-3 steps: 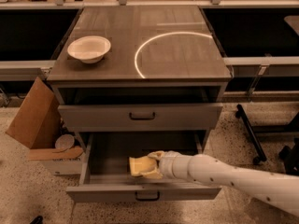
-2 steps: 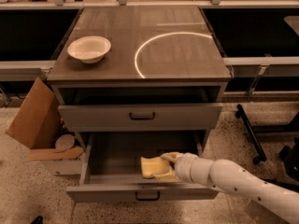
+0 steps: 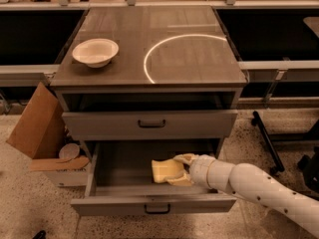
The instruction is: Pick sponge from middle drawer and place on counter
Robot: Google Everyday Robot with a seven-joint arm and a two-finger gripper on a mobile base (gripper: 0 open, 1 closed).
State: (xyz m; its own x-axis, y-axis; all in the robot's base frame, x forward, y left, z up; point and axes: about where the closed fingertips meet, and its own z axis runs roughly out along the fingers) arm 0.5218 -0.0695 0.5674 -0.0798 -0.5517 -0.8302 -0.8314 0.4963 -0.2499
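Note:
The pale yellow sponge point(image 3: 163, 171) is over the tray of the open middle drawer point(image 3: 119, 169), right of its middle. My gripper point(image 3: 180, 171) reaches in from the lower right on a white arm and is shut on the sponge's right end, one finger above it and one below. The drawer's low front panel point(image 3: 109, 206) carries a small dark bar handle point(image 3: 157, 209). The counter point(image 3: 194, 59) is the dark wood-grain cabinet top above, marked with a bright white arc point(image 3: 149, 54).
A white bowl point(image 3: 95, 52) stands on the counter's left side. The taller-faced drawer point(image 3: 149, 124) above is closed. An open cardboard box point(image 3: 42, 133) leans on the floor left of the cabinet. A black stand leg point(image 3: 266, 141) is at the right.
The gripper has drawn the sponge to the right and slightly up inside the drawer, and the arm has pulled back toward the lower right.

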